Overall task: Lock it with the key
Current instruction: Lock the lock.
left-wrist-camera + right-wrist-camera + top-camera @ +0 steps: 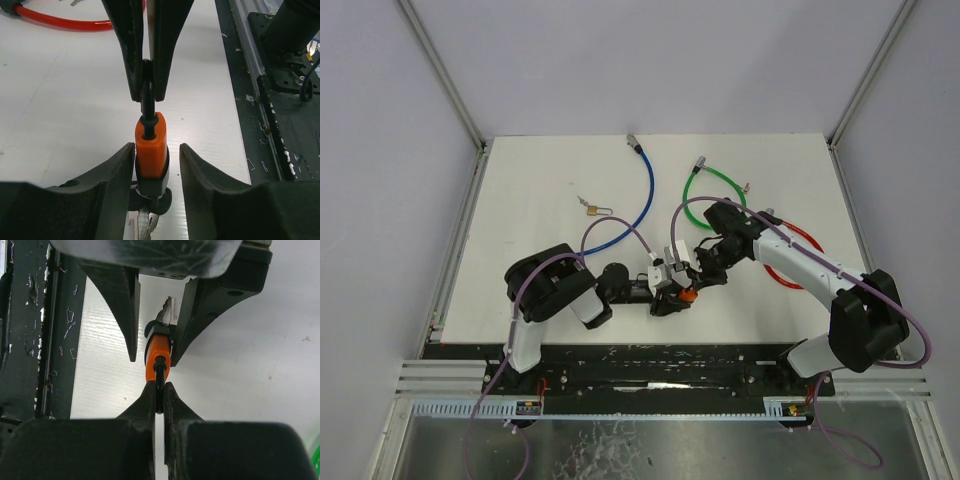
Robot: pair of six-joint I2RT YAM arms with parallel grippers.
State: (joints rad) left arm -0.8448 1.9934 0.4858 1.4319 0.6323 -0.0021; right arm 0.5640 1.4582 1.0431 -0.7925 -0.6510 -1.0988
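An orange padlock (688,294) with a black shackle hangs just above the white table. My right gripper (160,390) is shut on the shackle (146,100) and holds the lock up. In the left wrist view the orange body (151,147) sits between the jaws of my left gripper (157,150), which stands open. Its left finger (117,175) touches the lock's side, while the right finger (200,175) stands apart from it. A black-headed key (165,200) sits in the lock's underside, with more metal keys (142,225) hanging on the ring. The keys (168,310) also show past the lock in the right wrist view.
A red cable lock (800,245) lies behind the right arm, a green cable (705,185) and a blue cable (640,195) farther back. A small brass padlock (592,209) lies at back left. The dark rail (280,100) of the table's near edge runs close by.
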